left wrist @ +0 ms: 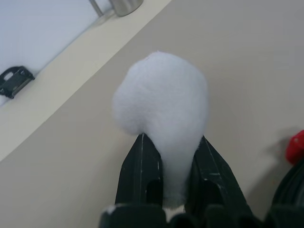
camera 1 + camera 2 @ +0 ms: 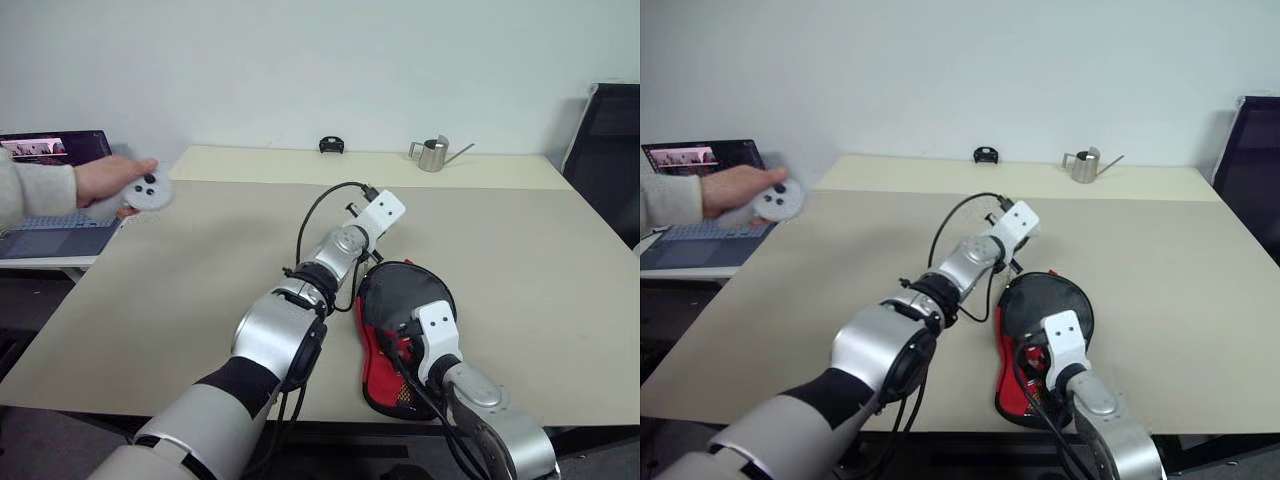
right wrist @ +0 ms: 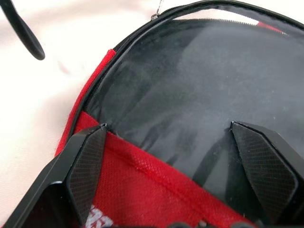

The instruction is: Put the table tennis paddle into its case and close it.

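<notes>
Case (image 2: 400, 330): flat on the tabletop (image 2: 540, 260) near its front edge, black and red, round end toward the far edge.
Paddle: cannot tell from these views.
Left gripper (image 1: 173, 156): clamped on a white fuzzy blob (image 1: 164, 104), above the tabletop beyond the case.
Right gripper (image 3: 171, 156): fingers spread wide, empty, over the case.

- one paddle case (image 2: 400, 345) on the table
- one little metal watering can (image 2: 434, 153)
- one laptop (image 2: 55, 190)
- one white controller (image 2: 148, 191)
- one small black gadget (image 2: 332, 145), can't tell what
</notes>
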Robot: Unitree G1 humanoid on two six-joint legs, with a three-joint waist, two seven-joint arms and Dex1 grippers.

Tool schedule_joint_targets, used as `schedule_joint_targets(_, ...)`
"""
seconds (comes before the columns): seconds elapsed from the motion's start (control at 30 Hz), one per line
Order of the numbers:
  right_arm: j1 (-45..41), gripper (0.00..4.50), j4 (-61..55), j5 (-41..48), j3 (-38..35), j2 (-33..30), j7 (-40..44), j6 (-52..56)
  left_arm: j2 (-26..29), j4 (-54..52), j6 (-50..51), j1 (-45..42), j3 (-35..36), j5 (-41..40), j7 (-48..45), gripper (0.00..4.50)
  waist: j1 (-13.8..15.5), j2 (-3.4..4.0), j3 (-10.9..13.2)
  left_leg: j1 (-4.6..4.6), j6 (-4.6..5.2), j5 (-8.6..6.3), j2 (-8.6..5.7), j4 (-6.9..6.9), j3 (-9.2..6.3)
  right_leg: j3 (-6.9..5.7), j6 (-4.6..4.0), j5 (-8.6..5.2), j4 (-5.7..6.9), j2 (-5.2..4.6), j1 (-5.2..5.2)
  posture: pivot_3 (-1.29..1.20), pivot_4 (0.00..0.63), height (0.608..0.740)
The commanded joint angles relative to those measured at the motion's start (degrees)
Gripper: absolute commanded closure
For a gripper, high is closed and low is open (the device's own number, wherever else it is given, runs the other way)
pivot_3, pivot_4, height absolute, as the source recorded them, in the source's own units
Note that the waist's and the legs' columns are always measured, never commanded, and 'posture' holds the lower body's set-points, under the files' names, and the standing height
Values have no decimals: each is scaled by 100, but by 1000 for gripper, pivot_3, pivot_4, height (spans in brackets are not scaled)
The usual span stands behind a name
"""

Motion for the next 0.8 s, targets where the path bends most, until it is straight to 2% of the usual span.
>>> schedule_joint_targets(0.03,559,0,331,26,289,20,-72,676,-219,-174,-147,-210,-217,266,5,4248,2,-1,-2,0,0,0,0,-2,0,0,0,0,-4,0,1,0,150,740)
schedule_joint_targets(0.23,644,0,209,19,289,88,-212,739,-345,-152,-58,3,-475,534,-66,4248,-2,-3,-4,1,0,-1,-1,-5,-1,0,7,-4,-16,0,6,0,150,740)
schedule_joint_targets(0.57,736,0,40,32,419,268,-431,858,-467,-147,239,450,-492,529,-638,4248,-1,-6,-9,3,0,-1,0,-11,-2,-1,7,-5,-18,0,6,0,150,740)
schedule_joint_targets(0.8,609,0,167,49,322,342,-458,815,-508,-171,298,528,-336,355,-953,1842,0,-35,-54,13,0,-1,0,-27,-1,-1,11,-7,-22,-1,12,0,150,740)
